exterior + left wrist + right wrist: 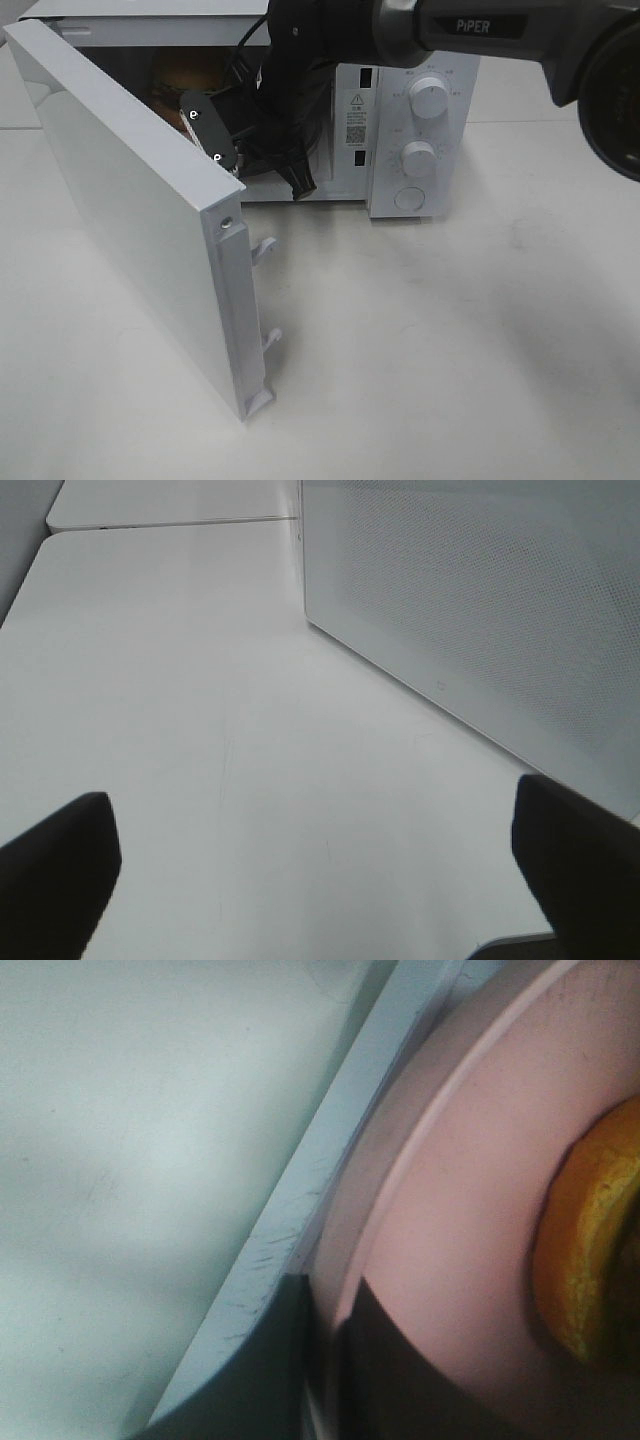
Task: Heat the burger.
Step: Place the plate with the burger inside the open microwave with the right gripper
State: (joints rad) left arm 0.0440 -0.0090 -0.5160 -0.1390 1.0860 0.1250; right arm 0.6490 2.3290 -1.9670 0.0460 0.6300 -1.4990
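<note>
The burger shows as a golden-brown shape inside the open white microwave, mostly hidden by the door and my right arm. In the right wrist view its orange-brown edge sits on a round pink plate. My right gripper reaches into the microwave cavity. It is shut on the plate's rim, with dark fingers on both sides of it. My left gripper is open and empty above the table, beside the outer face of the microwave door. The left gripper is not in the exterior high view.
The microwave door stands swung open toward the front left, latch hooks on its edge. Two knobs and a round button are on the control panel at the right. The white table lies in front.
</note>
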